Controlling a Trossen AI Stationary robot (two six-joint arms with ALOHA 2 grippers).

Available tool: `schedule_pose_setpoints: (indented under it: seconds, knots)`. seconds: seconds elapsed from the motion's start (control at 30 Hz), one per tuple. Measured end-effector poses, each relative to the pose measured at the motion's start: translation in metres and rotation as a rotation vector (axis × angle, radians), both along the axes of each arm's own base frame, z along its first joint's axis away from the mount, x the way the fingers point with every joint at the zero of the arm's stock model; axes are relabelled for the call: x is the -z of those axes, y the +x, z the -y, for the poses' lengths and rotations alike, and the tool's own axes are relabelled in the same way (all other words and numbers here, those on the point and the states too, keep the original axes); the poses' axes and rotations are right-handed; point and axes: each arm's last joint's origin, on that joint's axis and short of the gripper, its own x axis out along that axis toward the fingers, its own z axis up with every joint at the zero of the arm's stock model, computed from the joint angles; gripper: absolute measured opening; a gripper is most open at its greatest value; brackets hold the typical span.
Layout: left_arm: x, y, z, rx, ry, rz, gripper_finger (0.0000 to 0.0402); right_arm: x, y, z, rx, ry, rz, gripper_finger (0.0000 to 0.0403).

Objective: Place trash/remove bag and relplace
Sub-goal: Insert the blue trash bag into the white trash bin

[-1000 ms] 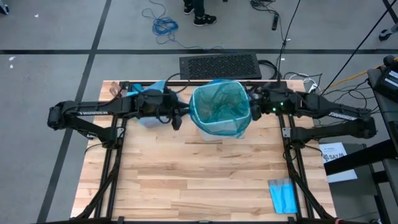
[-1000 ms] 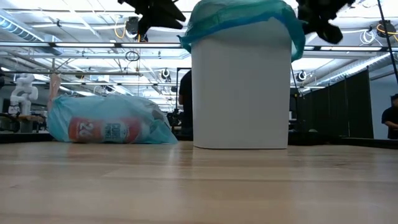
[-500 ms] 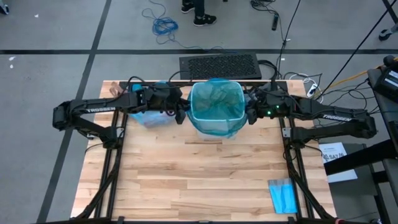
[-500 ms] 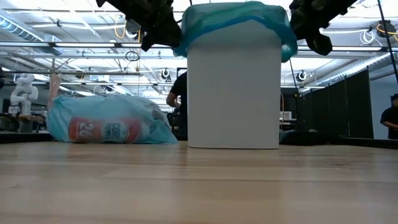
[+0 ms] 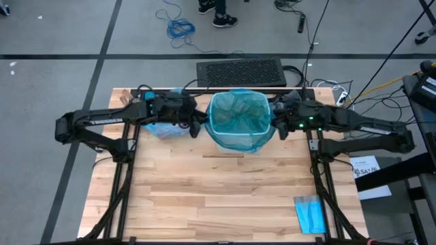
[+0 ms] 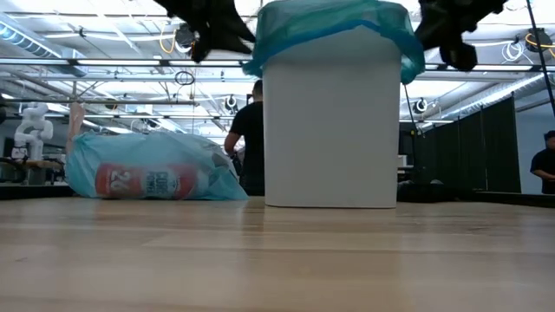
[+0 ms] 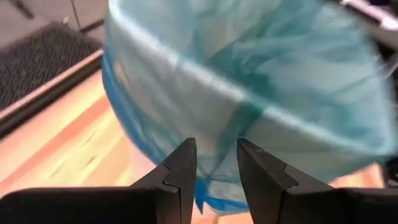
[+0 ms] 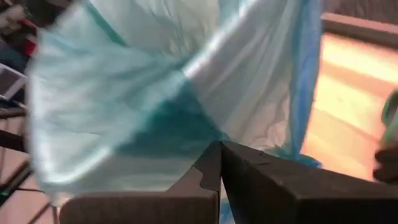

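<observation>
A white bin (image 6: 331, 130) stands at the table's far middle, lined with a teal-green bag (image 5: 238, 114) whose hem is folded over the rim (image 6: 334, 26). My left gripper (image 5: 198, 126) is at the bin's left side, its fingers a narrow gap apart, with the overhang (image 7: 214, 163) showing in the gap. My right gripper (image 5: 277, 126) is at the bin's right side, shut on the overhang. The light-blue bag (image 6: 152, 178) lies on its side on the table left of the bin, with a red-and-white thing (image 6: 143, 182) showing through it. My left gripper: its fingertips (image 7: 184, 155) stand on either side of the overhang's film, and I cannot tell whether they touch it. My right gripper pinches the teal-green bag's overhang (image 8: 208, 138) between its shut fingertips, coming slanted down from the table's right. Folds of the film run together at the fingertips, and the film spreads from there over the rim.
A small flat folded blue sheet (image 5: 311, 214) lies near the table's front right corner. A black grille (image 5: 240, 72) lies beyond the far edge. People (image 6: 247, 139) stand in the room behind the table. Bare wood (image 5: 218, 190) lies in front of the bin.
The bin has slid a little toward the table's left and partly back. The bag's hem, which flared out at the bin's near right, now lies closer round the rim. Both grippers have stayed at the bin's sides, shifting slightly with it.
</observation>
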Motion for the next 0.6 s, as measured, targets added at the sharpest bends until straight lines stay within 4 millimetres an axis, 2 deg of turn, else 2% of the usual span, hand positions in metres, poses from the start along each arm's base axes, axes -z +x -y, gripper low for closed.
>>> schedule_pose_setpoints:
  seconds: [0.17,0.33,0.5,0.6]
  knots:
    - [-0.024,-0.024,0.014,-0.034,0.025,0.083,0.0113,-0.016,-0.020,-0.003,-0.021,-0.077,0.120,0.0000]
    - [-0.040,-0.046,0.026,-0.008,0.037,0.139,0.0113,-0.025,-0.030,-0.006,-0.073,-0.162,0.183,0.0000]
    - [-0.057,-0.058,0.037,0.065,0.012,0.265,0.0113,-0.036,-0.034,-0.012,-0.282,-0.207,0.303,0.0000]
    - [-0.066,-0.063,0.041,0.076,-0.013,0.347,0.0113,-0.034,-0.038,-0.014,-0.321,-0.197,0.284,0.0000]
